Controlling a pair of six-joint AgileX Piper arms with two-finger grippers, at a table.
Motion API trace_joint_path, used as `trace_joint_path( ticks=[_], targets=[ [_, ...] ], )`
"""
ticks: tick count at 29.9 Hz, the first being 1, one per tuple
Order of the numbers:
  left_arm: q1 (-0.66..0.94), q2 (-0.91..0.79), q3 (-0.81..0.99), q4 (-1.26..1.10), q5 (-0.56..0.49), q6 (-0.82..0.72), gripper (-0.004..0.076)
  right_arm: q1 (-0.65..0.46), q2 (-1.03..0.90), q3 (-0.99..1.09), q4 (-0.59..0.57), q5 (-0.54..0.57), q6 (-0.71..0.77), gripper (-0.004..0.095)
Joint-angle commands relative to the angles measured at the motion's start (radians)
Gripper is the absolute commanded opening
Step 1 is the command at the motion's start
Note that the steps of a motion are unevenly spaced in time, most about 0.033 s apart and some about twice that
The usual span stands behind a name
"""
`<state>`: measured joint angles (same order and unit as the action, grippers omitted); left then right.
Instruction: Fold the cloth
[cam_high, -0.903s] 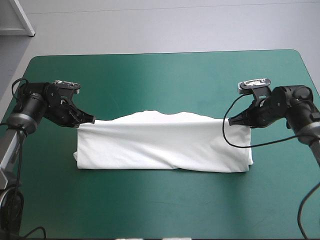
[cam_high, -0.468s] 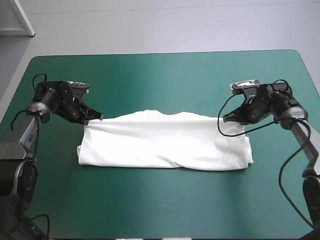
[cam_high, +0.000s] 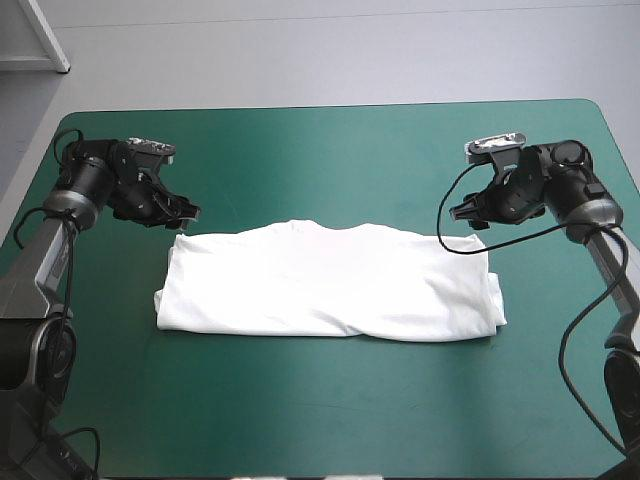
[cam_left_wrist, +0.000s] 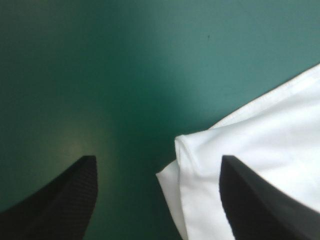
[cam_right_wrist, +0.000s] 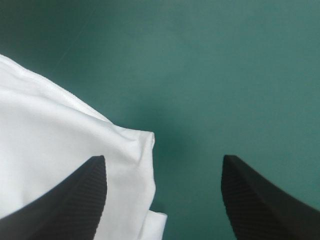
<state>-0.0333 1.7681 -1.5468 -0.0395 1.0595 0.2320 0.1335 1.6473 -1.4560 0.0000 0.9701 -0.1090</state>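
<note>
soft white t-shirt (cam_high: 330, 282), long folded band; l claw (cam_high: 191, 212), r claw (cam_high: 457, 213) both spread

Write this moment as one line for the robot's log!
cloth: white short-sleeved T-shirt folded flat on teal-green table cover | left jaws: open, by its far left corner | right jaws: open, by its far right corner

Left gripper (cam_high: 188, 212) has its fingers (cam_left_wrist: 65, 200) well apart, pointing inward and down; left arm (cam_high: 42, 250) reaches in from the left side. Right gripper (cam_high: 460, 213) mirrors it: fingers (cam_right_wrist: 260, 200) spread, pointing inward, right arm (cam_high: 610, 255) bent at the wrist.
</note>
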Motion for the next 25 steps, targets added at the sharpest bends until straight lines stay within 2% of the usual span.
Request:
trace_joint_path(
  ticks=[1,3,5,6,7,8,12,17,25],
  targets=[
    [-0.002,-0.066,-0.118,-0.043,0.055,-0.013,0.0503,-0.004,-0.042,-0.119,-0.047,0.08,0.002,0.0568],
    [-0.002,-0.081,-0.148,-0.127,0.073,0.004,0.0432,-0.004,-0.051,-0.158,-0.053,0.146,-0.004,0.0451],
    [-0.002,-0.1,-0.154,-0.219,0.075,0.045,0.0293,-0.004,-0.08,-0.172,-0.051,0.16,-0.012,0.0222],
    [-0.002,-0.109,-0.154,-0.273,0.077,0.069,0.0186,-0.004,-0.104,-0.172,-0.046,0.153,-0.018,0.005],
    [-0.002,-0.117,-0.154,-0.327,0.077,0.1,0.0065,-0.004,-0.121,-0.172,-0.036,0.151,-0.025,-0.0015],
    [-0.002,-0.124,-0.153,-0.369,0.077,0.129,0.0025,-0.004,-0.139,-0.172,-0.027,0.149,-0.028,-0.0003],
    [-0.013,-0.145,-0.139,-0.564,0.087,0.176,0.0019,-0.004,-0.242,-0.162,-0.017,0.139,-0.006,-0.0017],
    [-0.141,-0.158,-0.089,-0.543,0.097,0.178,0.0019,-0.036,-0.388,-0.125,-0.019,0.134,0.01,-0.0017],
    [-0.399,-0.156,0.127,-0.538,-0.112,0.178,0.0019,-0.157,-0.515,-0.001,-0.019,0.155,0.001,-0.0017]
  ],
)
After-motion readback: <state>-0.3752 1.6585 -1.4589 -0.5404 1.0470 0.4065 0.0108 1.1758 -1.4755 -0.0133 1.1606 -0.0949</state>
